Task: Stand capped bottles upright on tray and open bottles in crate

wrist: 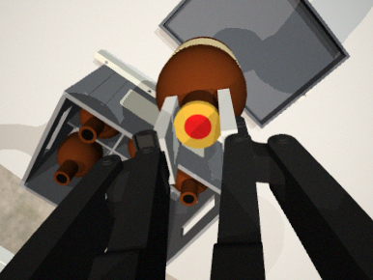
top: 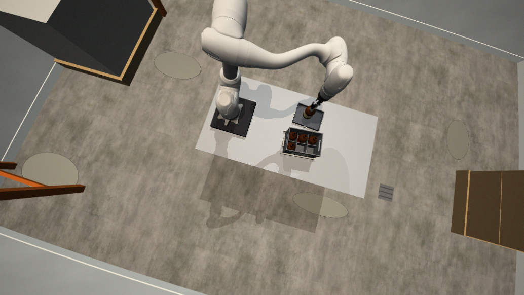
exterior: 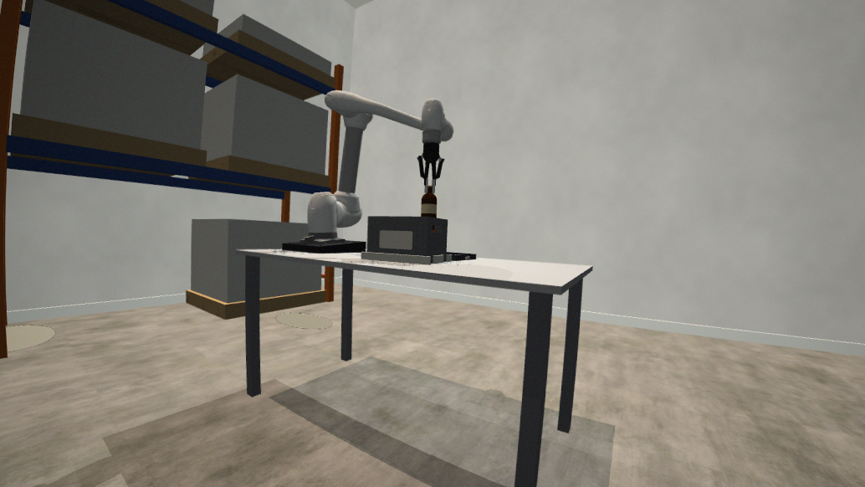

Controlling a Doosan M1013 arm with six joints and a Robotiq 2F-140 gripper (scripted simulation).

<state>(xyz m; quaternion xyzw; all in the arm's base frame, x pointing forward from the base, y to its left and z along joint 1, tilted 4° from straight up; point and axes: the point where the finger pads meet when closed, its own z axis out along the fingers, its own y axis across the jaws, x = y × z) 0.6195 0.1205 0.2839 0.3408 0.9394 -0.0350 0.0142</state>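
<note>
My gripper [wrist: 200, 110] is shut on the neck of a brown capped bottle [wrist: 201, 85] with a yellow cap and red centre. The bottle hangs upright in the air, over the near edge of the dark flat tray [wrist: 257, 43]. In the top view the bottle [top: 308, 113] is over the tray [top: 309, 119]; in the exterior view the bottle [exterior: 428, 202] shows above the crate [exterior: 406, 235], under the gripper [exterior: 429, 176]. The grey divided crate [top: 301, 143] holds several open brown bottles [top: 302, 138], standing upright. The tray itself is bare in the wrist view.
The arm's black base plate [top: 233, 117] sits on the white table at the left. The crate stands right next to the tray. Shelving with boxes [exterior: 120, 102] stands behind the table.
</note>
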